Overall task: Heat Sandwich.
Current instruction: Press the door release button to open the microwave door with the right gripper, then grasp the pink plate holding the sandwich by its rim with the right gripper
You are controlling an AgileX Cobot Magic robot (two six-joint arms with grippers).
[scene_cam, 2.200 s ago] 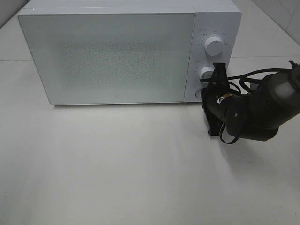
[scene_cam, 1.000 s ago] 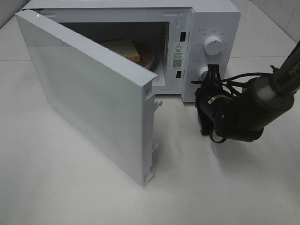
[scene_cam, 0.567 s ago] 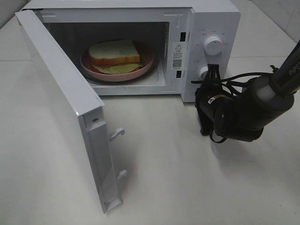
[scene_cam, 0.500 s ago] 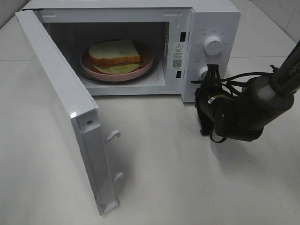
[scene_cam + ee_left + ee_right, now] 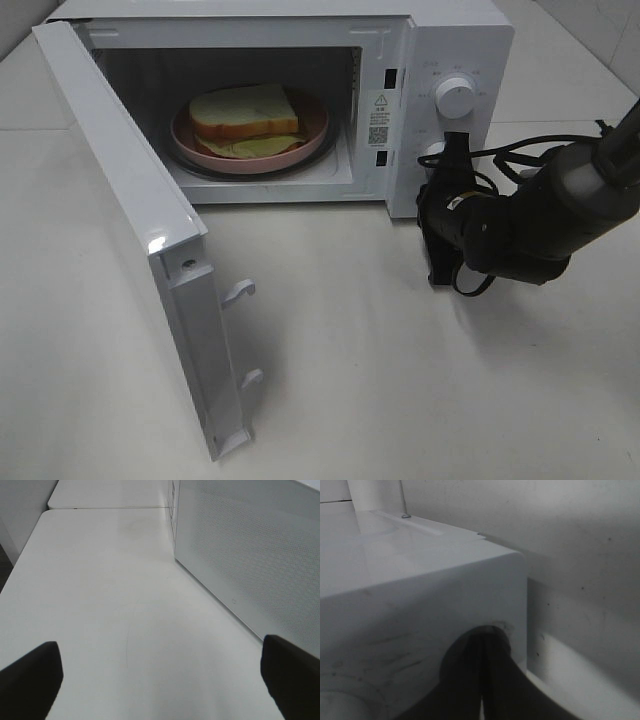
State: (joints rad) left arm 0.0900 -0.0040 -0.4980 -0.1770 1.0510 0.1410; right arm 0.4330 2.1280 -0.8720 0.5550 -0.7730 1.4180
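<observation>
White, matte desk (image 5: 400, 380) fills the scene, with pale tiled seams running behind a boxy white microwave (image 5: 480, 45). Its door (image 5: 110, 170) stands swung wide on the side away from the control panel, showing a flat, smooth inner edge with two small latch hooks (image 5: 243, 290).

Inside the microwave cavity, roughly in its middle, lies the sandwich (image 5: 245, 112): a thick square slice of pale bread over yellow filling. It rests on a round pink dish (image 5: 312, 132) with a low raised rim.

At the front of the microwave's control panel, the right hand (image 5: 453, 150) has its two dark fingers pressed together, pinching nothing. Their tips point at the panel just below the round upper knob (image 5: 456, 95); whether they touch it I cannot tell. The left hand (image 5: 160, 680) is off on the door side of the microwave, its fingers spread wide and empty above the bare desk.

The sandwich looks light and soft. The bread would likely dent under a pinch, and the loose layers could slide apart or shed filling if gripped from the sides. The dish looks stiff, smooth and somewhat slippery, so its rim nearest the microwave's opening seems the safer place to take hold, keeping the dish level. The door, a rigid flat slab, should swing with a push on its outer face.
</observation>
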